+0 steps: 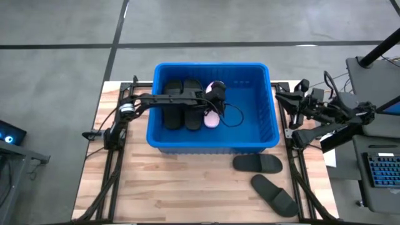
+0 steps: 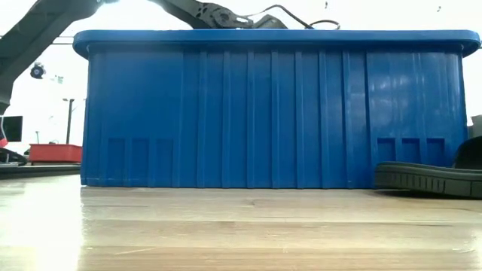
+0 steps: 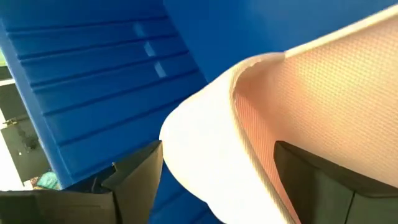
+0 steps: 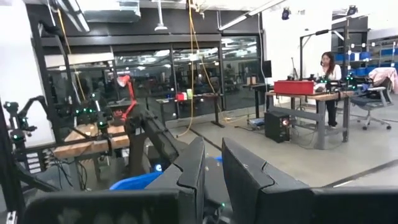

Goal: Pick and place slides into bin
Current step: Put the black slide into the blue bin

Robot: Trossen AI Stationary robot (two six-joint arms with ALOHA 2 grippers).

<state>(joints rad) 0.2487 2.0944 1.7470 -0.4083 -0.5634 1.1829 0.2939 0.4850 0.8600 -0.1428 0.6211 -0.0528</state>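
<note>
A: What takes up the most room on the table?

B: The blue bin, standing at the far middle of the wooden top; in the low view its ribbed wall blocks nearly everything behind it.

A: And the arms?

B: The left arm reaches over the bin's left rim, and the left gripper sits inside the bin, near its middle. The right arm is folded at the right edge of the table, the right gripper raised and facing the room, its fingers almost together and empty.

A: Is the left claw gripping anything?

B: Its fingers stand wide, with a pale pink slide between them; whether it still touches them I cannot tell. From above, that pink slide lies just beside two black slides on the bin's left floor.

A: Any slides outside?

B: Two black ones on the table near the bin's right front: one just beside the wall, another nearer still.
</note>
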